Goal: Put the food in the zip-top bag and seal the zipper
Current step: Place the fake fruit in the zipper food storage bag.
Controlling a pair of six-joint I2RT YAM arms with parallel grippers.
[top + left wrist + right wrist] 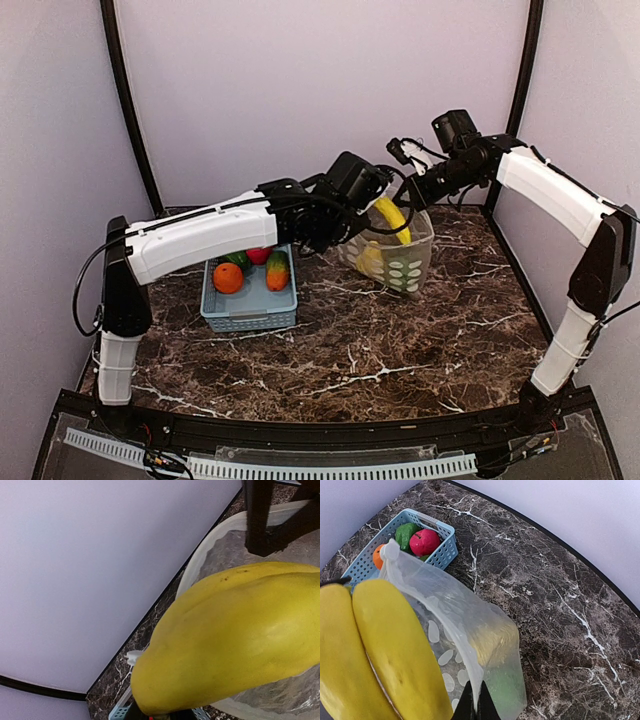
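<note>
Left end effector (pixel 378 212) extends rightward, holding banana bunch (pixel 396 220) over zip-top bag (pixel 405 268).

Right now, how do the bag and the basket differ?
The bag is clear with white dots and limp; the basket is light blue, slotted and boxy. The bag's mouth is pinched up by the right gripper; nothing grips the basket. The bag holds yellow and green pieces, with the banana in the left gripper at its mouth; the basket holds the orange, apple and others. Both hold toy food on the table.
</note>
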